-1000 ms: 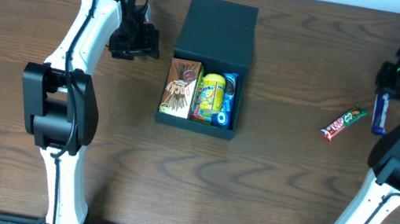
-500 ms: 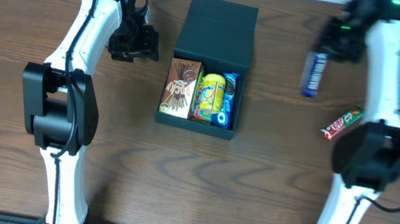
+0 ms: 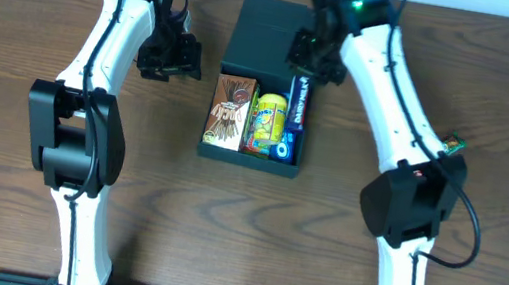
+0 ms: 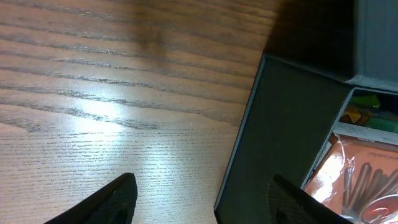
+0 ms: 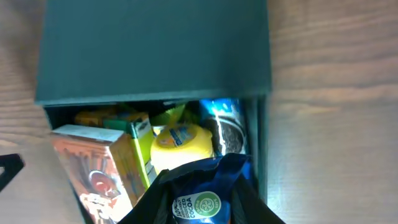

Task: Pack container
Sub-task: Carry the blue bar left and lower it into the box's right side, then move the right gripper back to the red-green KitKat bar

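Observation:
The dark teal container (image 3: 276, 35) stands open at mid-table with its flap lid laid back. Inside are a brown snack box (image 3: 229, 114), a yellow packet (image 3: 269, 117) and a blue cookie packet (image 3: 284, 150). My right gripper (image 3: 306, 67) is shut on a dark blue chocolate bar (image 3: 298, 104) and holds it over the container's right side. In the right wrist view the bar (image 5: 205, 199) hangs above the yellow packet (image 5: 180, 140), below the lid (image 5: 155, 50). My left gripper (image 3: 172, 54) is open and empty just left of the container, whose wall (image 4: 280, 124) shows in the left wrist view.
A red snack bar (image 3: 452, 145) lies on the wooden table at the right, mostly hidden behind my right arm. Bare wood (image 4: 93, 93) lies to the left of the container.
My right arm has swung from the far right edge across to the container, carrying the blue bar. The left arm has not moved.

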Available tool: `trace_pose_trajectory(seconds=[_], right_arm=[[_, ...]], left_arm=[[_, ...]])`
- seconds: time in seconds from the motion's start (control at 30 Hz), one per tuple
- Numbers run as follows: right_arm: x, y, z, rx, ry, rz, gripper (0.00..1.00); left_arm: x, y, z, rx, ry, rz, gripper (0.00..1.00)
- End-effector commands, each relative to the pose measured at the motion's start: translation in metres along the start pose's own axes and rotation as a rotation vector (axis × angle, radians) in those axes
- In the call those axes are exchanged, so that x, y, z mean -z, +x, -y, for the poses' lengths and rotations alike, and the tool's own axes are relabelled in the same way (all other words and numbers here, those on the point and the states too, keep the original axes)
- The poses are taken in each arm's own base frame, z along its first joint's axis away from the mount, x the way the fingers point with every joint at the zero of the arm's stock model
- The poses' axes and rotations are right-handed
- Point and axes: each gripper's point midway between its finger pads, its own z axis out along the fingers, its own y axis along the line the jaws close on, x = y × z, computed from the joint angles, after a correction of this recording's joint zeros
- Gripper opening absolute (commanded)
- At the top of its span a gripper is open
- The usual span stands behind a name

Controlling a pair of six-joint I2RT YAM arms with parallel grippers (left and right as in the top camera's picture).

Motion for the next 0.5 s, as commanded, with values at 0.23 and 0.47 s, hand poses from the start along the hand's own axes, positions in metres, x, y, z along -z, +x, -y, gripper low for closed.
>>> trace_pose_trajectory(seconds=[0.23, 0.47], right_arm=[[-0.005, 0.011, 0.008, -0.068, 0.096, 0.017, 0.01], [-0.004, 0.015, 0.011, -0.063, 0.111, -0.001, 0.34]], left_arm=[[0.010, -0.002, 0.005, -0.004, 0.007, 0.020, 0.69], [0.010, -0.001, 0.005, -0.003, 0.006, 0.017, 0.69]])
